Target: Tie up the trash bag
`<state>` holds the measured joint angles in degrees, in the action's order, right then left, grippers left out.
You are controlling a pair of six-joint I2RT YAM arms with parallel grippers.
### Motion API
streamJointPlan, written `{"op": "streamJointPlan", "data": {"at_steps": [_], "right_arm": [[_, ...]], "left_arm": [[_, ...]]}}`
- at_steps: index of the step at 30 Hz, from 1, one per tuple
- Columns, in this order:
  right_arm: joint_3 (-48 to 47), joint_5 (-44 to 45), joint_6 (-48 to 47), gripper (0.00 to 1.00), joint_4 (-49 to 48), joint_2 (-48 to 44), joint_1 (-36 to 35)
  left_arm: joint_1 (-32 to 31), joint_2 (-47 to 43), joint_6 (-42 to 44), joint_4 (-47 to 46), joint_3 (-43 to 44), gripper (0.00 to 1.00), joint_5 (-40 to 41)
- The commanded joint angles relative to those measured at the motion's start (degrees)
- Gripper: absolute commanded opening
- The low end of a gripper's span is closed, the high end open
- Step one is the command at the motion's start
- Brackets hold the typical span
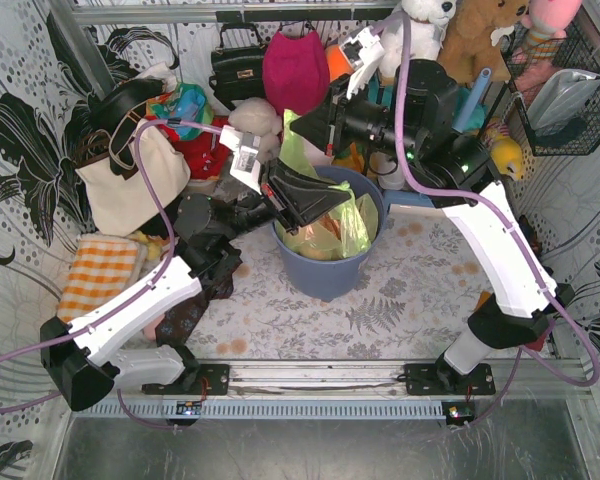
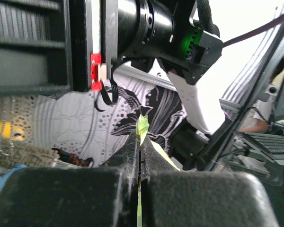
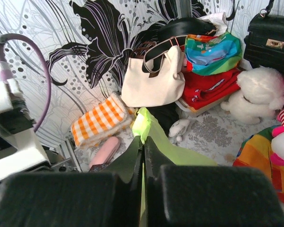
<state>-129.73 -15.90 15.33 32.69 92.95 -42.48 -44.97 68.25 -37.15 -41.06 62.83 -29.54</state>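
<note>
Trash bag (image 1: 352, 228): translucent light green
Bin (image 1: 325, 275): blue-grey
Folded cloth (image 1: 98, 272): orange-and-white check
Walls (image 1: 20, 150): black floral on white

The trash bag (image 1: 352, 228) lines the open bin (image 1: 325, 275) — its upper part shows from above, pulled up to both grippers, partly covered by the left arm (image 1: 150, 300). In the wrist views, the left gripper (image 2: 140, 137) and right gripper (image 3: 143, 139) swallow the bag's green strip between pressed-together fingers (image 3: 132, 153). Their near bodies blur into dark blocks cut off at the bottom edge.
</note>
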Motion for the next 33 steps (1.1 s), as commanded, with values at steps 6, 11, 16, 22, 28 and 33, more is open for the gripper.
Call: {"op": "streamJointPlan", "data": {"at_steps": [6, 11, 16, 22, 28, 33], "right_arm": [[-6.98, -1.77, 0.04, 0.00, -4.02, 6.14, -0.15], [-17.36, -6.52, 2.15, 0.00, -4.35, 12.28, 0.15], [-18.90, -17.02, 10.13, 0.00, -10.57, 15.06, 3.03], [-19.39, -25.69, 17.95, 0.00, -18.76, 16.85, 5.45], [-20.80, -32.38, 26.89, 0.00, -26.39, 19.28, 7.22], [-19.98, -34.00, 28.38, 0.00, -27.96, 19.16, 7.92]], "left_arm": [[-0.21, 0.17, 12.66, 9.30, 10.37, 0.00, 9.32], [-0.13, 2.36, 16.76, 12.27, 15.64, 0.00, 8.43], [-0.12, 5.62, 18.58, 10.81, 21.15, 0.00, -0.68], [-0.12, 11.70, 20.12, 13.93, 30.58, 0.00, -2.35], [0.21, 17.36, 20.07, 15.17, 39.49, 0.00, -4.22], [0.39, 21.08, 19.93, 17.59, 43.20, 0.00, -6.92]]}}
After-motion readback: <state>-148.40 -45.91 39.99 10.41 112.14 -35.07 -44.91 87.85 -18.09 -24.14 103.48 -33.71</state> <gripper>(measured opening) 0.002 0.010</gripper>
